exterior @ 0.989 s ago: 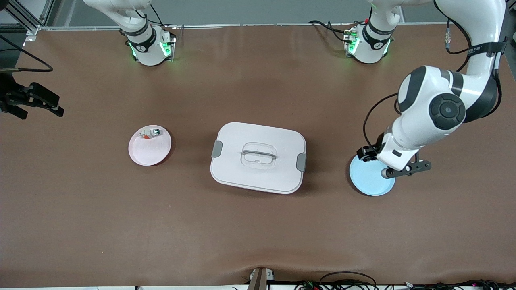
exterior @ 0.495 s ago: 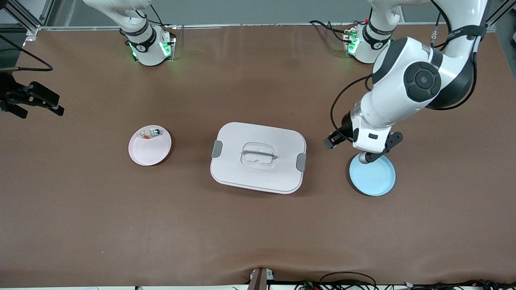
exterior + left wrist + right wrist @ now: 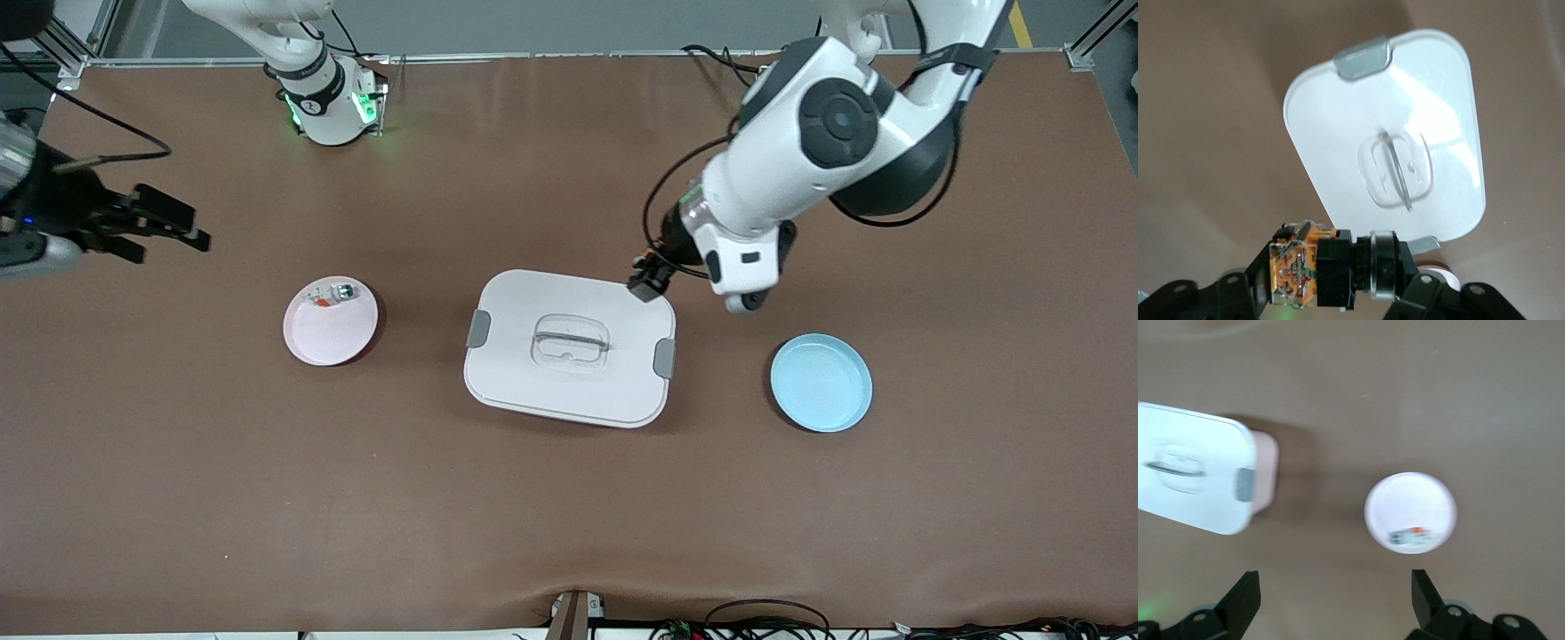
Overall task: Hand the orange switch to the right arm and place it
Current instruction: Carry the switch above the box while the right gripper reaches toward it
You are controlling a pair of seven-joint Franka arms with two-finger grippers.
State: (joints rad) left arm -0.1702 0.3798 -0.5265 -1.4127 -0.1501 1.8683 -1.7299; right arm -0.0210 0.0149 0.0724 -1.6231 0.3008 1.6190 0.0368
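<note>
My left gripper (image 3: 645,283) is shut on the orange switch (image 3: 1331,270), a stubby black part with a tan-orange body. It holds the switch in the air over the corner of the white lidded box (image 3: 569,391), toward the left arm's end. In the left wrist view the switch lies crosswise between the fingers of this gripper (image 3: 1335,283), above the box lid (image 3: 1338,120). My right gripper (image 3: 169,233) is open and empty, in the air over the table at the right arm's end. In the right wrist view this gripper (image 3: 1335,587) has its jaws spread wide with nothing between them.
A pink plate (image 3: 329,342) lies toward the right arm's end with a small white-and-clear part (image 3: 333,293) on it; both show in the right wrist view, the plate (image 3: 1408,495) and the part (image 3: 1410,535). A blue plate (image 3: 821,384) lies empty toward the left arm's end.
My left gripper has risen from the blue plate and travelled with the switch to the box corner. My right gripper has moved in from the table's edge toward the pink plate.
</note>
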